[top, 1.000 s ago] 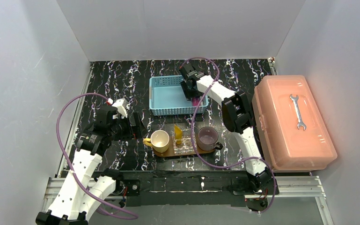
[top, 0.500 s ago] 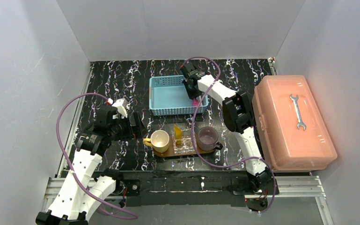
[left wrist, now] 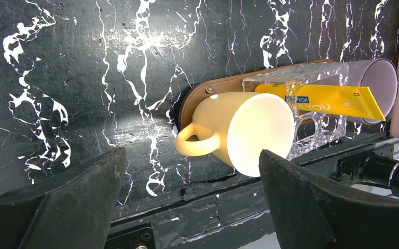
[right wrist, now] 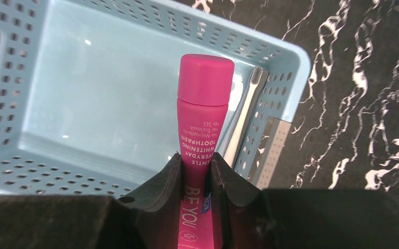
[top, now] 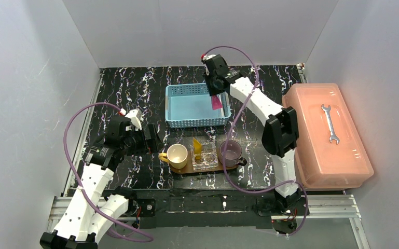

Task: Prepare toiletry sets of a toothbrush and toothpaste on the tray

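Note:
My right gripper (top: 216, 92) (right wrist: 195, 161) is shut on the magenta-pink toothpaste (top: 216, 101) (right wrist: 204, 106), which hangs cap-up above the right end of the blue basket. A pale toothbrush (right wrist: 246, 111) lies against the basket's right wall. On the dark-brown tray (top: 184, 167) (left wrist: 212, 89) the yellow toothpaste (top: 197, 149) (left wrist: 324, 98) stands in a clear holder (top: 206, 160) (left wrist: 319, 140), between a cream cup (top: 177, 154) (left wrist: 254, 132) and a purple cup (top: 230, 151) (left wrist: 380, 78). My left gripper (top: 153, 141) (left wrist: 191, 155) stands open just left of the cream cup, holding nothing.
The light-blue perforated basket (top: 187, 106) (right wrist: 83, 109) sits behind the tray. A big salmon-pink box (top: 316, 150) with a wrench (top: 330, 123) on its lid fills the right side. White walls close in on three sides.
My right gripper closed on the pink toothpaste in the basket and lifted it, the arm swinging up and back. The left arm has not moved.

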Tool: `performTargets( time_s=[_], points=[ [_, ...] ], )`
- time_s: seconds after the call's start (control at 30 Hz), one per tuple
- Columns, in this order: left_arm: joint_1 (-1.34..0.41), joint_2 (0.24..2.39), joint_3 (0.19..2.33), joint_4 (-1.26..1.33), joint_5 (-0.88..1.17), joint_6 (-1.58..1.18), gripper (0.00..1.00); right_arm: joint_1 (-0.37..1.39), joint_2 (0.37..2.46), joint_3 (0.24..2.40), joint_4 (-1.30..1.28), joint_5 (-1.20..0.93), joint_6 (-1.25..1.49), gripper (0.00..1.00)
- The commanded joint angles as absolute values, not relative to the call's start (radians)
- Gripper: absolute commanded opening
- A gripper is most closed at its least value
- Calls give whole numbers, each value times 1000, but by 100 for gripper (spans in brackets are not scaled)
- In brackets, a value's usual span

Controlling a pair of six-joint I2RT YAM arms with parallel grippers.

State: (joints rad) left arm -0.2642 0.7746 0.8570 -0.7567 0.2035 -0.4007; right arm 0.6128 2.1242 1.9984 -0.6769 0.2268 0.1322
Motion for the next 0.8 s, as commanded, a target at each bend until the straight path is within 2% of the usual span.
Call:
performTargets(
  time_s=[0.0,0.3,0.77],
  points=[
    [-264,781,875,-764,220,-395,99,637,1992,1970,-623,207,82,23],
    [-264,831,1006,-805,326,-437,99,717,1750,1788,-569,102,7,23],
    [-264,887,1143,-812,650,-555,99,939,1423,1600,-644,8,-122,24]
  ],
)
